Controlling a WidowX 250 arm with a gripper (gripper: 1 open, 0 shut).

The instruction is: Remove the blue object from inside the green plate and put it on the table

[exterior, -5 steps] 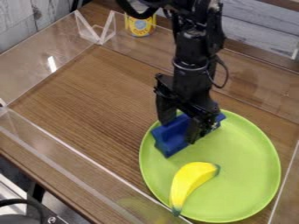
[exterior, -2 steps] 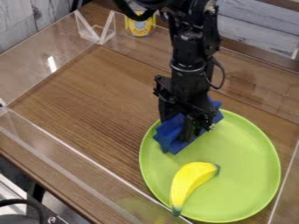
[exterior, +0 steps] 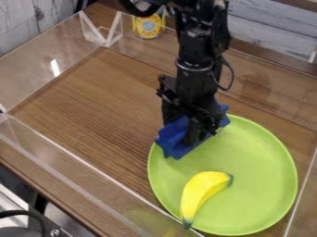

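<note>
Gripping state: the black robot gripper (exterior: 194, 122) points straight down with its jaws clamped on the dark blue elongated rectangular block (exterior: 181, 137), holding it around its middle
Block position: over the left inner part of the large round lime-green flat plate (exterior: 266, 171), with its lower left end at about the plate's left rim; whether that end touches the plate or is just clear of it I cannot tell
Block axis: the long axis runs diagonally, from lower left near the plate's left rim to upper right past the gripper, toward the plate's far rim
Block tilt: it looks slightly raised at the upper right end, though this is hard to judge from one view
Progress done: the grasp looks made, which I judge to be the first part of the task
Progress left: lifting the block clear of the plate's rim, carrying it off the plate, and setting it on the brown wood-grain tabletop (exterior: 99, 102) to the plate's left
Neighbour on plate: a yellow curved banana (exterior: 203, 193) lies nearer the plate's front rim, apart from the block
</note>
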